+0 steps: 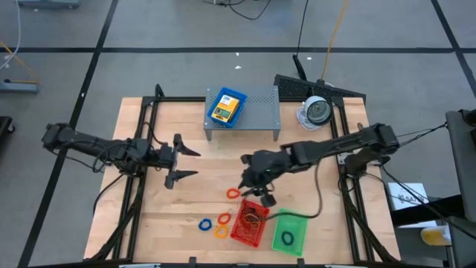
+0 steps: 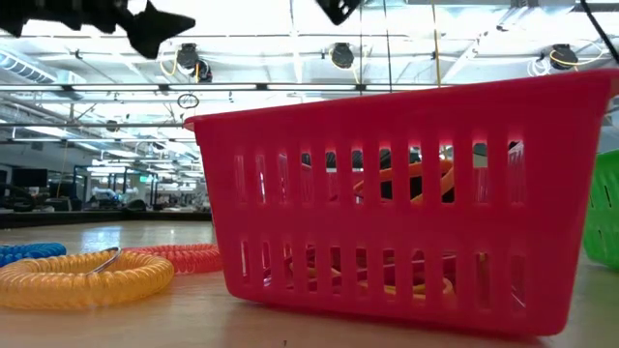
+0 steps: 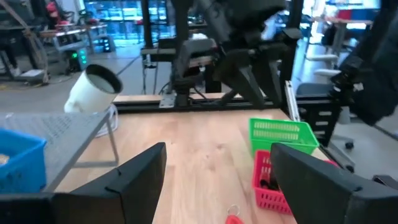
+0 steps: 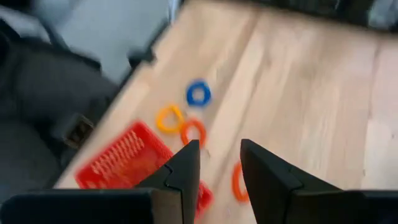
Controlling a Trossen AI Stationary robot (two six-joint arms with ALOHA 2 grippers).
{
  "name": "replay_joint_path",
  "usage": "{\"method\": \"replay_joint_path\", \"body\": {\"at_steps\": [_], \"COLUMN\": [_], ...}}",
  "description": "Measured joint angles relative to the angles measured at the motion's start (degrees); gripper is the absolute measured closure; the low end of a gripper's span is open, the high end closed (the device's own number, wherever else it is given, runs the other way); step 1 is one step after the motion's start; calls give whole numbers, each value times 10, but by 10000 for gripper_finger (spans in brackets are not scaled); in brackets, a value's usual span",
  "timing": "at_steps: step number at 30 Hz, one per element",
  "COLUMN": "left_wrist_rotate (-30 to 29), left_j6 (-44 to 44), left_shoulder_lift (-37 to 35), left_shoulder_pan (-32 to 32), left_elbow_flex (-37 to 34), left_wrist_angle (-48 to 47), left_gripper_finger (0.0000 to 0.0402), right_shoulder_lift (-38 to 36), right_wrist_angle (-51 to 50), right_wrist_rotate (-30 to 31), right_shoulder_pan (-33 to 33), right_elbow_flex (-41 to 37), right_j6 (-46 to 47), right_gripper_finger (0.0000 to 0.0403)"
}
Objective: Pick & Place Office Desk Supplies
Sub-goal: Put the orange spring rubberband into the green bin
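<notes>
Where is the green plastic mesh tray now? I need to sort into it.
In the high view the green plastic mesh tray sits at the table's front edge, right of centre, immediately right of the red plastic mesh tray.

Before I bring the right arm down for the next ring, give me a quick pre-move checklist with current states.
1. Right gripper empty: ok, jaws parted with nothing between them.
2. Target in reach: ok, red ring lies loose on the table beside that gripper.
3. Red tray upright and able to receive: ok, it holds some items already.
4. Other loose rings: ok, blue ring and two orange rings lie left of the red tray.
5. Left gripper out of the way: ok, open, well left of the rings.
6. Green tray position: ok, right of the red tray.
</notes>
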Motion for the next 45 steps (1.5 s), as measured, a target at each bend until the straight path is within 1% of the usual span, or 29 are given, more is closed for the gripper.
{"method": "replay_joint_path", "body": {"at_steps": [5, 8, 10, 16, 29, 34, 40, 45], "left_wrist_rotate": [-1, -1, -1, -1, -2, -2, -2, -2], "left_j6": [-13, -14, -16, -15, -13, -13, -14, -14], "left_shoulder_lift": [-2, 3, 3, 3, 3, 3, 3, 3], "left_shoulder_pan": [10, 11, 11, 11, 11, 11, 11, 11], "left_elbow_flex": [-25, -27, -28, -28, -28, -28, -28, -28], "left_wrist_angle": [24, 24, 24, 26, 27, 28, 27, 27], "left_gripper_finger": [108, 108, 108, 108, 108, 108, 108, 108], "right_shoulder_lift": [91, 130, 150, 192, 274, 286, 286, 286], "right_wrist_angle": [-118, -154, -160, -175, -155, -137, -115, -94], "right_wrist_rotate": [-1, -2, -3, -2, -1, -2, 0, 0], "right_shoulder_pan": [-18, -28, -35, -53, -51, -50, -51, -50], "right_elbow_flex": [104, 142, 156, 160, 160, 160, 159, 156], "right_j6": [-66, -93, -103, -111, -114, -99, -97, -76], "right_gripper_finger": [298, 298, 298, 298, 298, 298, 298, 298]}}
